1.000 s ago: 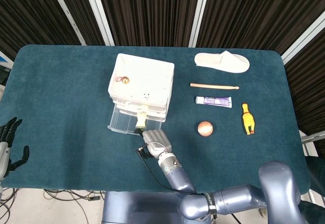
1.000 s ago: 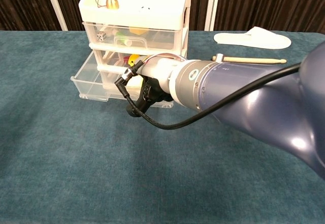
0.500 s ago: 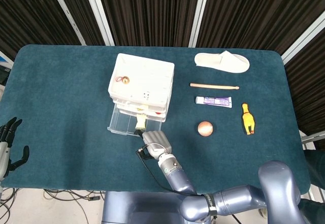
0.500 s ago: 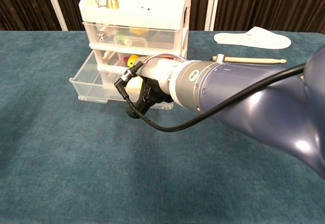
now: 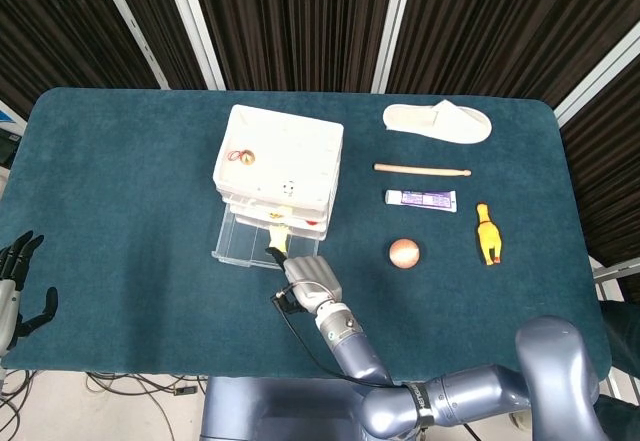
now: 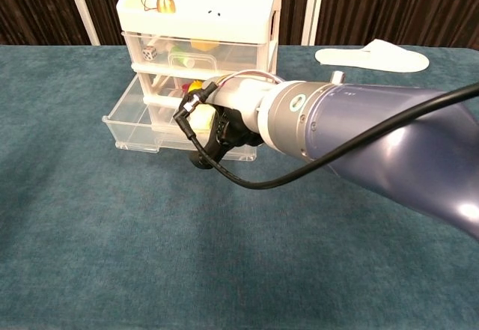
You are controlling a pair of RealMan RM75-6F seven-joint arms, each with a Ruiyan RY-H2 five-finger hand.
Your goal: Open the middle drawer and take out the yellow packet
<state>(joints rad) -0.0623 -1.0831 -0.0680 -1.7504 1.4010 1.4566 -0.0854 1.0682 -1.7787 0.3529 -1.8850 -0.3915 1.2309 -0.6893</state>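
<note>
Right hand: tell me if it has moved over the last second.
Yes. The right hand has drawn back slightly from the drawer unit, toward the table's near edge.

Clear glossy plastic drawer (image 6: 135, 124), matt teal cloth table (image 6: 112, 255), wood stick (image 5: 421, 169).

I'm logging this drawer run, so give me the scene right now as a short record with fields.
drawer unit: white plastic three-drawer cabinet on the teal table
open drawer: a clear plastic drawer pulled out towards the robot; which tier is hard to tell
right hand: right hand at the open drawer's front, over a yellow item; grip hidden
left hand: left hand at the table's left edge, open, holding nothing
on cabinet top: small gold bell
</note>
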